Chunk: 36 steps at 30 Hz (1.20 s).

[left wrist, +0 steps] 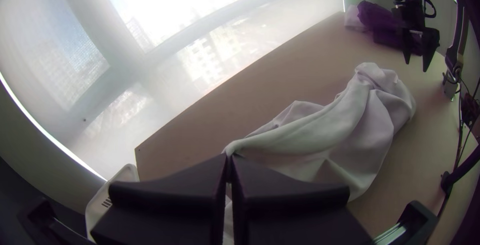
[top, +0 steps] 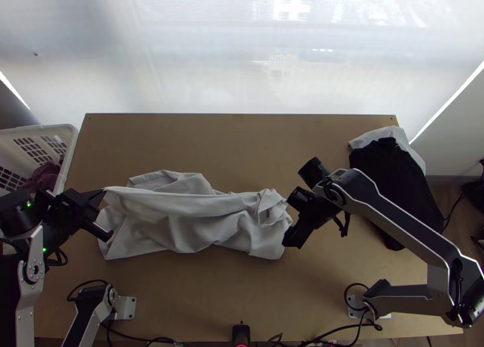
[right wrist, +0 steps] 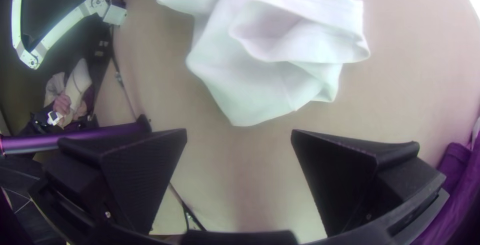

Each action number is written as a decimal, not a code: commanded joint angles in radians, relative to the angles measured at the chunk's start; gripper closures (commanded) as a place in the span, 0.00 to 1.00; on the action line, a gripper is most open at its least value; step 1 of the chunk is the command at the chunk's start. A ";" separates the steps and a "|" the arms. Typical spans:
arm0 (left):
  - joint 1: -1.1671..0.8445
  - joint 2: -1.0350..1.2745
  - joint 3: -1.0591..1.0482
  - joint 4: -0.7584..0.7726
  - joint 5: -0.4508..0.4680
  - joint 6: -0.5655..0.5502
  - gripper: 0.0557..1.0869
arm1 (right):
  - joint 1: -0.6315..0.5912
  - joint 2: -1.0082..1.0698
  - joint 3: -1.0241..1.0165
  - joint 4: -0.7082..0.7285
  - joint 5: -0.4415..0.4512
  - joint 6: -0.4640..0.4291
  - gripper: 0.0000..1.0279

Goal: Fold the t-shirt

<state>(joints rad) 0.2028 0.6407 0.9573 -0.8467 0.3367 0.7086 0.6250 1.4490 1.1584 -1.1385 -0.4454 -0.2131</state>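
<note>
So it's a plain light wooden table (top: 242, 138), flat top. The grey-white t-shirt (top: 187, 226) is sprawled lengthwise across the middle and left part, all bunched and creased, with a long fold running along it and the right end crumpled up. Over by the right edge there's a heap of black cloth (top: 387, 171) with some white cloth (top: 375, 136) poking out at its far end, both hanging slightly past the edge. Few dark cables (top: 342, 329) along the near edge too.
</note>
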 commanded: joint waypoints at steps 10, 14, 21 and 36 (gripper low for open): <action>0.058 -0.013 0.001 -0.006 -0.001 0.055 0.97 | -0.050 0.076 -0.131 0.344 0.203 -0.057 0.10; 0.058 -0.010 0.001 0.000 -0.001 0.063 0.97 | -0.018 0.102 -0.131 0.402 0.258 -0.055 0.10; 0.070 -0.009 0.001 0.000 -0.001 0.068 0.97 | -0.010 0.136 -0.118 0.462 0.283 -0.055 0.17; 0.090 0.013 -0.002 0.026 0.001 0.077 0.97 | 0.010 0.175 -0.164 0.556 0.283 -0.058 0.60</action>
<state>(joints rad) 0.2821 0.6445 0.9577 -0.8337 0.3363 0.7792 0.6258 1.6096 1.0195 -0.6209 -0.1642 -0.2665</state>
